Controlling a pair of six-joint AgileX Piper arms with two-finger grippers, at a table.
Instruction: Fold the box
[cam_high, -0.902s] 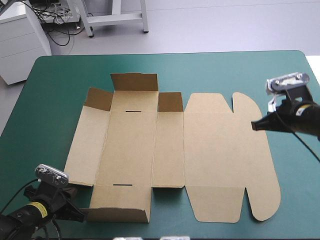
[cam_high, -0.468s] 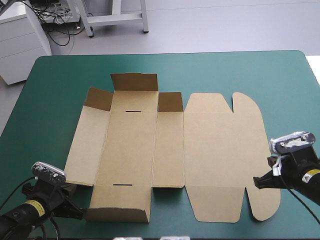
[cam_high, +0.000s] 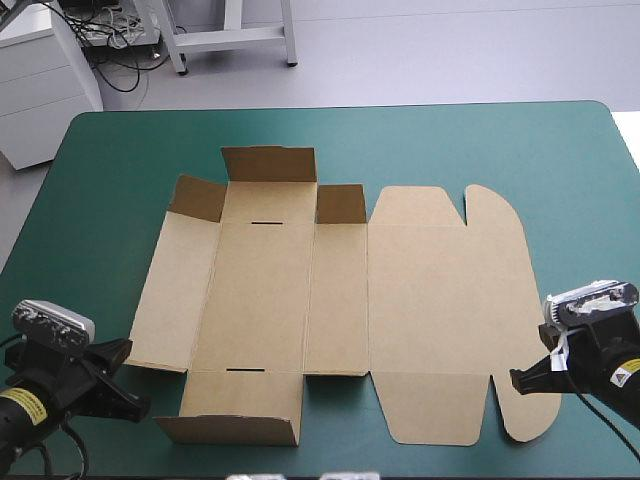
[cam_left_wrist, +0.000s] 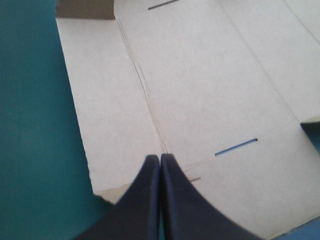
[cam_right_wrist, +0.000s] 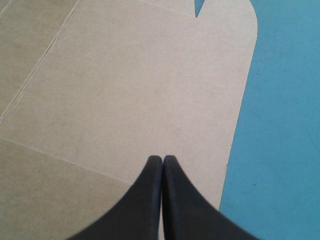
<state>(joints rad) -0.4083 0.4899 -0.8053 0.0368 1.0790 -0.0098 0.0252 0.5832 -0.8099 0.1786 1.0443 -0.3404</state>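
Moved: left gripper (cam_high: 133, 405) has backed away from the box's (cam_high: 400, 300) near-left flap; right gripper (cam_high: 516, 381) went from the box's far-right edge to its near-right rounded flap.
Fingers: both pairs pressed together, holding nothing.
Box: spread mid-table, with the far flaps on its left half raised.
Meaning: probably repositioning; no wall tucked yet.
Room: bare teal-green cover (cam_high: 110, 170) on every side of the box.
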